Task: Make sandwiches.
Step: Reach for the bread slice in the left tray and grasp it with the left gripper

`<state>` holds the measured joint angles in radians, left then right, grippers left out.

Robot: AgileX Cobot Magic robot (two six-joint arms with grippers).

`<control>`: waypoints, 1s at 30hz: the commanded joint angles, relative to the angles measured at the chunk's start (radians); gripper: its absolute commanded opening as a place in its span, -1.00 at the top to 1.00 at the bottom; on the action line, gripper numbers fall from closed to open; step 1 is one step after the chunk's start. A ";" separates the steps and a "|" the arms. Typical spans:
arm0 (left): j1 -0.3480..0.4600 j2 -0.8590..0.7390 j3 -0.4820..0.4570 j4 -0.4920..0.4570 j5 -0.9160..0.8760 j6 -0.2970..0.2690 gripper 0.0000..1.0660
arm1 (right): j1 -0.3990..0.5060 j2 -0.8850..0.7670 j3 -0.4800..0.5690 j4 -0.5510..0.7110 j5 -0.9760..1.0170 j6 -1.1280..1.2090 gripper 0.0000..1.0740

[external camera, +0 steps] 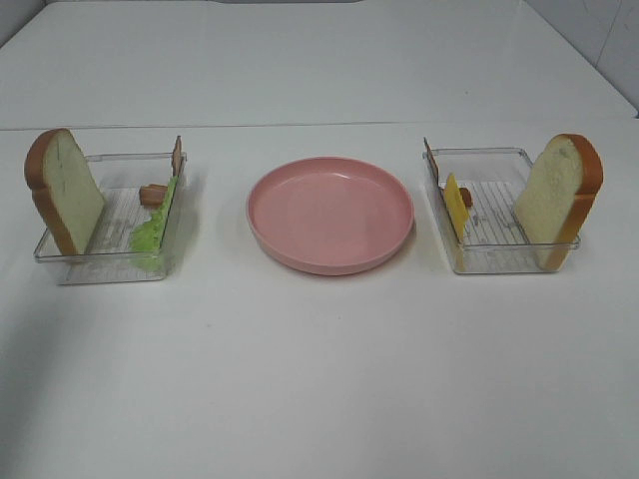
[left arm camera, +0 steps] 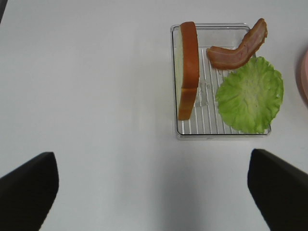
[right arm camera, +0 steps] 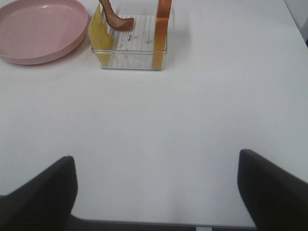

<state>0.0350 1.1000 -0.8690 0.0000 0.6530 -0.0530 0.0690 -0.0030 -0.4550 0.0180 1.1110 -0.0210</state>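
The sandwich parts stand in two clear trays; no stacked sandwich shows. The left tray point(external camera: 100, 261) holds an upright bread slice point(external camera: 65, 190) point(left arm camera: 186, 67), lettuce point(external camera: 155, 235) point(left arm camera: 250, 94) and bacon point(external camera: 155, 193) point(left arm camera: 238, 48). The right tray point(external camera: 504, 261) point(right arm camera: 130, 60) holds a cheese slice point(external camera: 456, 208) point(right arm camera: 98, 36), bacon point(external camera: 431, 160) point(right arm camera: 115, 19) and upright bread point(external camera: 559, 195) point(right arm camera: 162, 29). My left gripper point(left arm camera: 153, 197) hovers open, short of its tray. My right gripper point(right arm camera: 156, 190) is open too, well back from its tray. Neither arm shows in the high view.
A pink round plate point(external camera: 329, 213) point(right arm camera: 38, 29) with nothing on it sits between the two trays. White tabletop stretches around them, and its near edge point(right arm camera: 144, 222) shows in the right wrist view.
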 commanded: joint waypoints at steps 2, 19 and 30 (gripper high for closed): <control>0.002 0.194 -0.126 -0.013 -0.011 -0.003 -0.88 | -0.006 -0.032 0.003 -0.002 -0.011 -0.012 -0.63; 0.002 0.640 -0.451 -0.179 0.025 0.039 -0.88 | -0.006 -0.032 0.003 -0.002 -0.011 -0.012 -0.63; -0.009 0.844 -0.546 -0.253 0.043 0.091 -0.88 | -0.006 -0.032 0.003 -0.002 -0.011 -0.011 -0.63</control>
<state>0.0320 1.9230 -1.4050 -0.2460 0.6910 0.0330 0.0690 -0.0030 -0.4550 0.0180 1.1110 -0.0210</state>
